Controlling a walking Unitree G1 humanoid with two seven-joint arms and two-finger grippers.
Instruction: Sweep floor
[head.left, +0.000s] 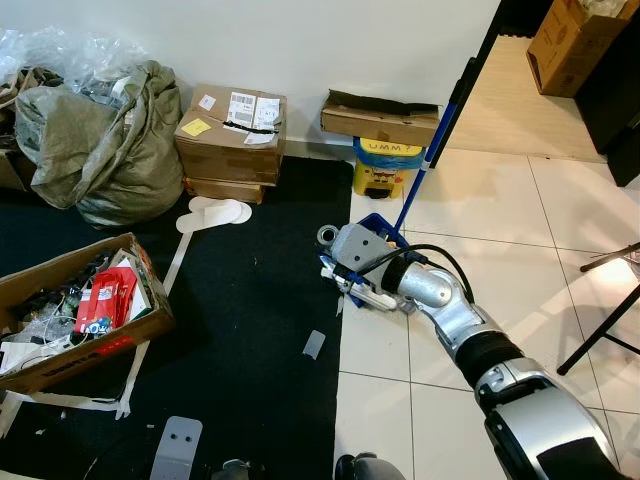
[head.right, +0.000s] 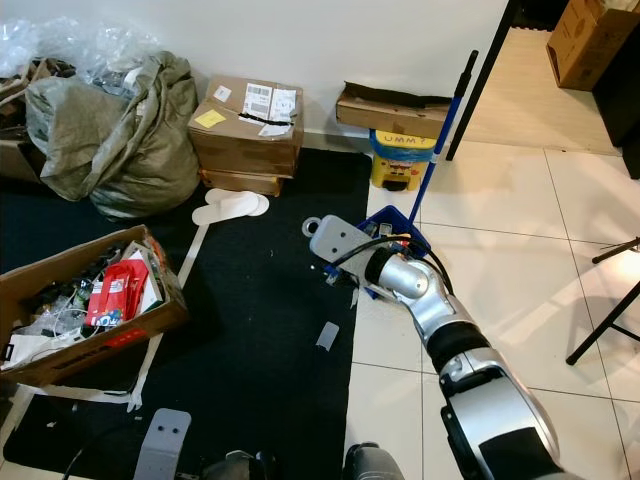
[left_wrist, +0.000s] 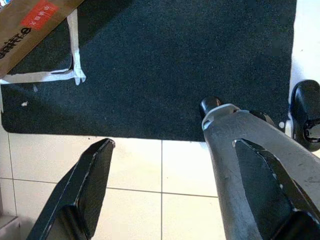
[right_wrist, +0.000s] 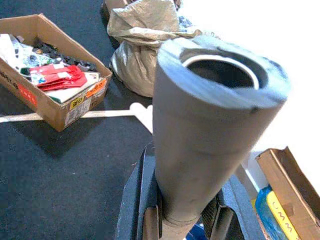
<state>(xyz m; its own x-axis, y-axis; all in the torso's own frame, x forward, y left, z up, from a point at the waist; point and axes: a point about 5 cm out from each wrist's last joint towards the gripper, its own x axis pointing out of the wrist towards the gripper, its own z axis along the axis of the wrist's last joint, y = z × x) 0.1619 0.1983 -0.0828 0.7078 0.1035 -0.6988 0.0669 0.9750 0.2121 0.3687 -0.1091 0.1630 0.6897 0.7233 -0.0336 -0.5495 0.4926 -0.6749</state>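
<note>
My right gripper (head.left: 358, 282) reaches forward over the edge of the black mat (head.left: 250, 300) and is shut on a thick grey handle (right_wrist: 210, 125) with a ring at its end (head.left: 328, 235). Just behind it, a blue dustpan (head.left: 378, 226) sits on the white tiles, and a long blue pole (head.left: 432, 145) rises from it toward the wall. A small grey scrap (head.left: 314, 344) lies on the mat near the tile edge. My left gripper (left_wrist: 160, 200) hangs low over the mat's near edge, open with nothing between its fingers.
An open cardboard box of clutter (head.left: 80, 305) sits on the mat at left. A grey-green sack (head.left: 105, 140), stacked boxes (head.left: 232, 140), white slippers (head.left: 213, 213) and a yellow container (head.left: 385, 165) line the wall. Black chair legs (head.left: 600, 330) stand at right.
</note>
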